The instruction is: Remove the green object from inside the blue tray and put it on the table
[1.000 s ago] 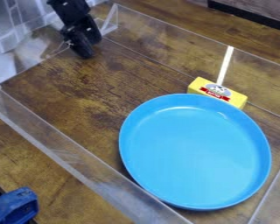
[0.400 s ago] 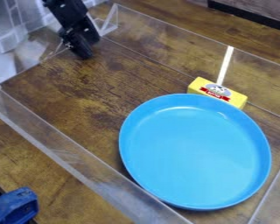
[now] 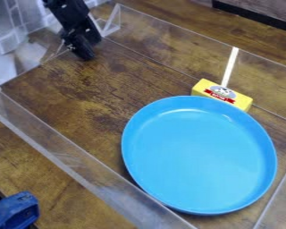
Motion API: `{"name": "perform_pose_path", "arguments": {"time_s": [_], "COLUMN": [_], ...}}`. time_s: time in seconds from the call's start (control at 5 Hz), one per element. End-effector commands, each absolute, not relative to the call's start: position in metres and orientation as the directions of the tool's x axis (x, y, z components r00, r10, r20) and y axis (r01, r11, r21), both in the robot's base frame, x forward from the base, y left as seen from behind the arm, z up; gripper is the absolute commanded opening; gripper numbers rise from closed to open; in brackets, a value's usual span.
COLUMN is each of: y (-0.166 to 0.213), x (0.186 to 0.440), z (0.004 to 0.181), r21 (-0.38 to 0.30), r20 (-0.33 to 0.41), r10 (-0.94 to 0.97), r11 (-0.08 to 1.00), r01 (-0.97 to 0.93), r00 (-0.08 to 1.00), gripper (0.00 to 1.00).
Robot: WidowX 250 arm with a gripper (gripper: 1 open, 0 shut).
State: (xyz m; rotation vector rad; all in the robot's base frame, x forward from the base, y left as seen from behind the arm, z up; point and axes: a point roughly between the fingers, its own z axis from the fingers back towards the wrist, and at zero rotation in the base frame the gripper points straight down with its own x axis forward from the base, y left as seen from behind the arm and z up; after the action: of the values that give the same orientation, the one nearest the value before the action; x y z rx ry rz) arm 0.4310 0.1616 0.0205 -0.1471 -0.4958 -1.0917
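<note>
- Blue plastic forms the blue tray (image 3: 200,154), a large round shallow dish with a low raised rim and a smooth, bare inner face, lying at the lower right of the counter (image 3: 110,98).
- Dark brown wood grain with worn pale streaks covers the counter; clear acrylic walls (image 3: 62,152) border it.
- A small yellow block (image 3: 221,94) sits just beside the tray's far rim, a thin pale stick rising behind it.
- The black gripper (image 3: 79,46) hangs at the far left corner, well apart from the tray, jaws showing no clear gap and holding nothing visible; no green object can be made out.
</note>
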Motion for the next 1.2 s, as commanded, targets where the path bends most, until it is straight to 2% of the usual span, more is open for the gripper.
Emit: {"name": "perform_pose_path", "arguments": {"time_s": [0.0,0.4,1.0], "y": [0.16,0.169,0.17], "x": [0.435,0.443,0.437], "z": [0.029,0.023,0.016], "r21": [0.181,0.206,0.204], "r20": [0.424,0.405,0.39], "r10": [-0.845,-0.878,-0.906], "r11": [0.432,0.358,0.259], "r01": [0.883,0.911,0.944], "r00": [0.326,0.254,0.164], "gripper": [1.0,1.0,1.0]}}
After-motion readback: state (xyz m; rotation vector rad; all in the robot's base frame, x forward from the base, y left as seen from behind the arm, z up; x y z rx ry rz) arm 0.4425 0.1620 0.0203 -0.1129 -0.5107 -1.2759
